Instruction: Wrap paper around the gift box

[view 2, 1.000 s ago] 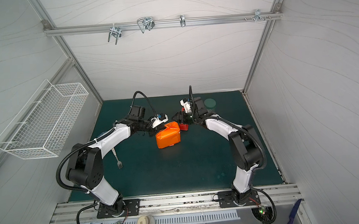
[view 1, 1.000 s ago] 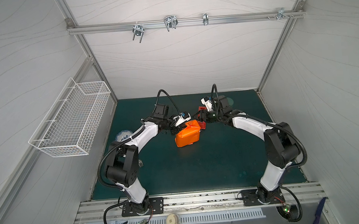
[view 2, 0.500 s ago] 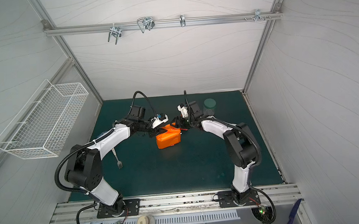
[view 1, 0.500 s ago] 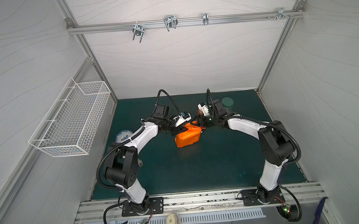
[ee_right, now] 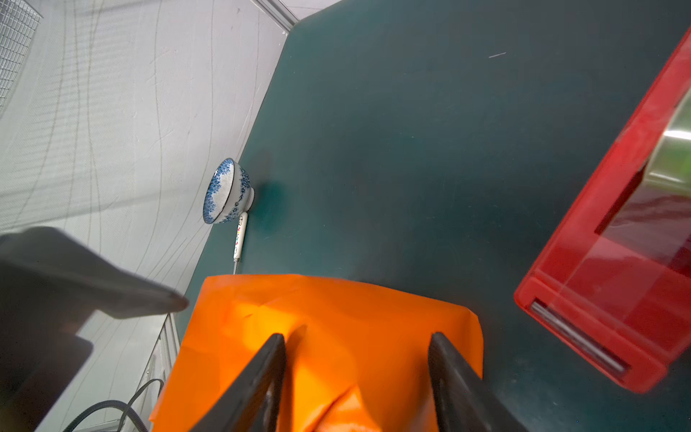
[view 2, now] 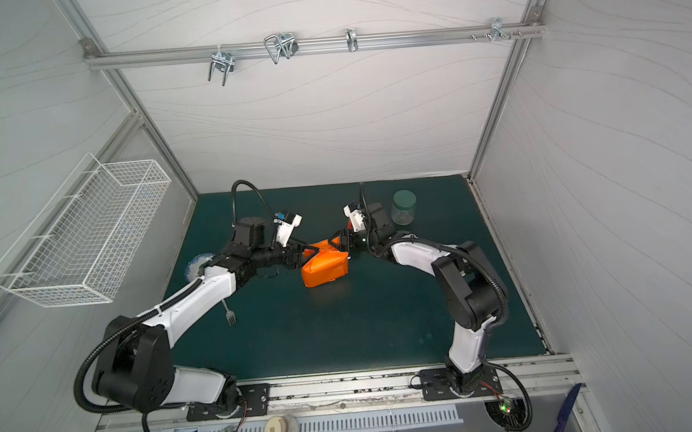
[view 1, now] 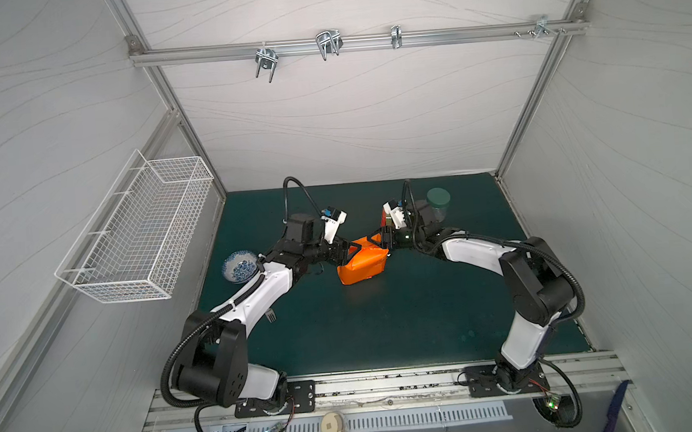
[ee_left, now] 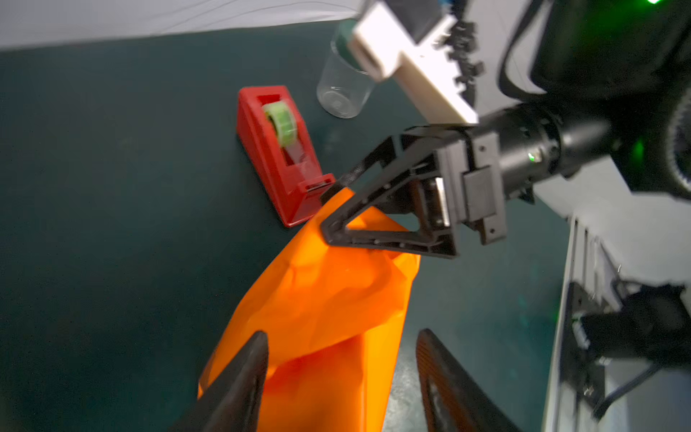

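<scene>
The orange paper point(view 1: 362, 261) point(view 2: 325, 266) lies folded into a boxy bundle in the middle of the green mat. The gift box is hidden under it. My left gripper point(ee_left: 342, 348) is open at the bundle's left end; a raised paper flap point(ee_left: 329, 299) stands between its fingers without being pinched. My right gripper point(ee_right: 357, 348) is open at the opposite end, its fingers straddling the paper point(ee_right: 336, 318). In the left wrist view the flap's peak pokes up between the right gripper's fingers point(ee_left: 336, 230). Both top views show the two grippers point(view 1: 349, 252) point(view 1: 379, 239) facing each other across the bundle.
A red tape dispenser point(ee_left: 278, 149) point(ee_right: 617, 262) stands just behind the bundle. A clear jar with a green lid point(view 1: 438, 202) is at the back right. A blue-patterned bowl point(view 1: 240, 266) and a fork point(view 1: 271, 315) lie left, under the left arm. A wire basket point(view 1: 141, 227) hangs on the left wall.
My left gripper has gone from shut to open and let go of the paper. My right gripper has come down a little at the bundle's right end.
</scene>
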### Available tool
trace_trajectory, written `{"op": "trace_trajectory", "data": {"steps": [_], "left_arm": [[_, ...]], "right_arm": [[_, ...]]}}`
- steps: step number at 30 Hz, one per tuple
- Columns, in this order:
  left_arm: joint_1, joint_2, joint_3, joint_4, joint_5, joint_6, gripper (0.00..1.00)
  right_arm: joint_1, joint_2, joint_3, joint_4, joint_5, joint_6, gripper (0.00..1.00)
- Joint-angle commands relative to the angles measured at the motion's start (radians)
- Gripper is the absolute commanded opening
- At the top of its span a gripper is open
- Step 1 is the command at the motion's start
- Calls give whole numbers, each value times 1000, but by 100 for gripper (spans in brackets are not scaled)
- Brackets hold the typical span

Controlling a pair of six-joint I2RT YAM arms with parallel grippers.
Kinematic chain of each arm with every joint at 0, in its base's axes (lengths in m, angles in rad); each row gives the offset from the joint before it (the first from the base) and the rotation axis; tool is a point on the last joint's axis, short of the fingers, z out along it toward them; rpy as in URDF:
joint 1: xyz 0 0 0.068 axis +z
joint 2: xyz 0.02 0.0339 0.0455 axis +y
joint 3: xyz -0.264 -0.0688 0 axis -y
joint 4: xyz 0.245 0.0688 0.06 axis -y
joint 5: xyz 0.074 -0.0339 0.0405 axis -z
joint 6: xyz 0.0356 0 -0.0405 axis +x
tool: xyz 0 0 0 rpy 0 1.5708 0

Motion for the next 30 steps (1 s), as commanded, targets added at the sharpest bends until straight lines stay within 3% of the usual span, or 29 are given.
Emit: {"op": "trace_trajectory", "data": {"steps": [1, 8, 16, 30], "left_arm": [[12, -28, -37, 194, -113, -362, 77], [10, 79, -14, 248, -88, -466, 88], [-17, 141, 18, 146, -130, -374, 91], [-25, 149, -120, 132, -128, -307, 88]], "right_arm": [[16, 26, -45, -102, 19, -12, 61], [18, 40, -49, -91, 14, -11, 61], [18, 45, -47, -88, 14, -12, 60], [-12, -34, 27, -122, -85, 73, 67]]}}
